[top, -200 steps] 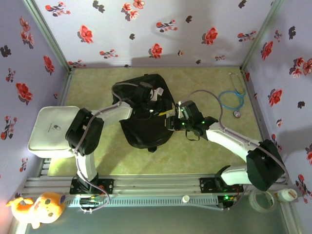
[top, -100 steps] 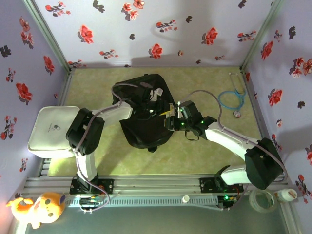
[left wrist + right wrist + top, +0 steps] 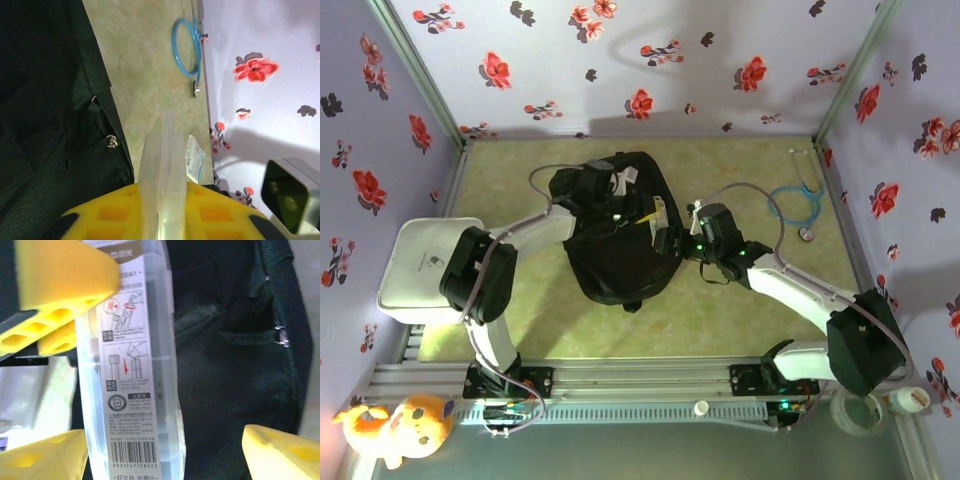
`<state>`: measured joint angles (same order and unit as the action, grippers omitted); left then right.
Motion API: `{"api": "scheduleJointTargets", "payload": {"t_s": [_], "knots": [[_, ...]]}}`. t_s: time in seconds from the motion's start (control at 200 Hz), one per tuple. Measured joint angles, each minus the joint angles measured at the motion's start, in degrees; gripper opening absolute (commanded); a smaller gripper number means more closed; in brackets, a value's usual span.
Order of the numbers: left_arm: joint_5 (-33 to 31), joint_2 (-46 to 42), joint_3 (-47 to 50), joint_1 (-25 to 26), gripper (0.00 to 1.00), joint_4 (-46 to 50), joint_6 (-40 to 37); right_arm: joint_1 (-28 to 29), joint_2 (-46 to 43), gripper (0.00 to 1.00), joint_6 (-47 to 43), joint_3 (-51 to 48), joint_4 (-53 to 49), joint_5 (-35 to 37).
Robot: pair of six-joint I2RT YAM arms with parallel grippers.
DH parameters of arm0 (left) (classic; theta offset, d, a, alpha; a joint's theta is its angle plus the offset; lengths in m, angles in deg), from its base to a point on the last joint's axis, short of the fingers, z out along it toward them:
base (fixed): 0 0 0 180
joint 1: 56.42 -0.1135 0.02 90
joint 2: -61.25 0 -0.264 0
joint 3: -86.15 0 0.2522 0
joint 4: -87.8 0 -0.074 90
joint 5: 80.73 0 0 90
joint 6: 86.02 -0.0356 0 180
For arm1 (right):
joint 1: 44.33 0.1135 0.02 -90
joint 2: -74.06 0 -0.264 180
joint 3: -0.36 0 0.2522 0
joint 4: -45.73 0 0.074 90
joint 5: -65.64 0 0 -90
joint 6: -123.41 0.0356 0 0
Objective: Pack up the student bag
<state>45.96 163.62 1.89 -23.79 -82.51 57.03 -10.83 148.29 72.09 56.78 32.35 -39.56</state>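
Observation:
The student bag (image 3: 610, 270), a black backpack, lies in the middle of the table. My left gripper (image 3: 638, 213) hovers over its upper right part, shut on a clear plastic stationery pack (image 3: 657, 213). In the left wrist view the yellow fingers (image 3: 215, 210) pinch the pack's thin edge (image 3: 162, 170) beside the bag's zipped side (image 3: 45, 125). My right gripper (image 3: 162, 455) stands open around the pack's barcode end (image 3: 130, 390); the pack leans by its left finger and stands far from the right one. The left gripper's fingers (image 3: 65, 275) clamp the pack's upper end over the bag (image 3: 235, 355).
A blue stethoscope (image 3: 795, 203) lies at the back right near the wall, also seen as a blue loop (image 3: 186, 47). A white lidded box (image 3: 425, 265) sits at the left edge. A tape roll (image 3: 858, 410) and a plush toy (image 3: 395, 428) lie beyond the front rail.
The left gripper has closed on the clear pack and the left arm has shifted back and left. The right gripper has opened and let go of the pack.

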Motion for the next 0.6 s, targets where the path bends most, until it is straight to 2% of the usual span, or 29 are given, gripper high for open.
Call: {"api": "scheduleJointTargets", "payload": {"t_s": [0.32, 0.495, 0.6], "knots": [[0.09, -5.97, 6.34, -5.70, 0.12, -11.06, 9.92, -3.89, 2.51, 0.79, 17.99, -2.21, 21.16, -8.87], [0.28, -7.52, 8.92, -6.40, 0.11, -18.12, 16.48, -3.89, 7.82, 0.72, 27.43, -2.21, 32.22, -12.70], [0.44, -7.61, 9.03, -6.40, 0.11, -20.96, 19.12, -3.58, 9.40, 0.64, 30.91, -2.21, 36.94, -13.81]]}}
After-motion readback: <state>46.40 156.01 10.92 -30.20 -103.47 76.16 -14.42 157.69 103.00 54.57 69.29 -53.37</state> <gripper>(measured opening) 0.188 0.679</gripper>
